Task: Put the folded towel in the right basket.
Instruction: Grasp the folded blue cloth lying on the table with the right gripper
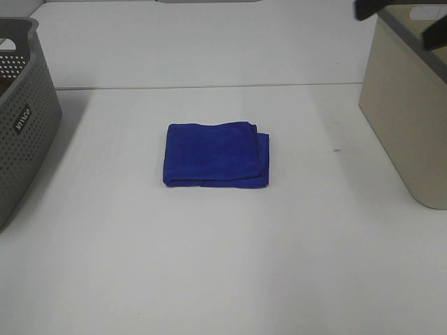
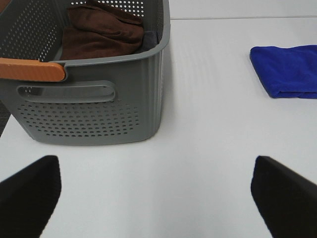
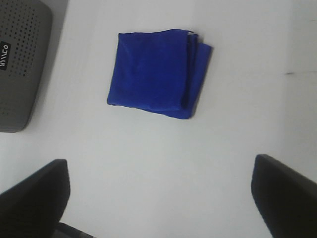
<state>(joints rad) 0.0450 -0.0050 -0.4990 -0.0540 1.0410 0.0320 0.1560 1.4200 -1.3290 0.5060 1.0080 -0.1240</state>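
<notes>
The folded blue towel (image 1: 216, 155) lies flat on the white table (image 1: 223, 265), midway between the two baskets. The right basket (image 1: 412, 118) is beige and stands at the right edge. My right gripper (image 3: 158, 198) is open and empty, held high above the table, with the towel (image 3: 158, 74) well ahead of its fingertips. Dark parts of the right arm (image 1: 370, 8) show at the top right, over the beige basket. My left gripper (image 2: 158, 198) is open and empty, well above the table near the grey basket (image 2: 99, 99). The towel (image 2: 287, 69) lies far off to its side.
The grey perforated basket (image 1: 21, 118) stands at the left edge and also shows in the right wrist view (image 3: 20, 64). It holds a brown cloth (image 2: 104, 29) and has an orange handle (image 2: 29, 69). A small dark mark (image 1: 337, 149) is on the table right of the towel.
</notes>
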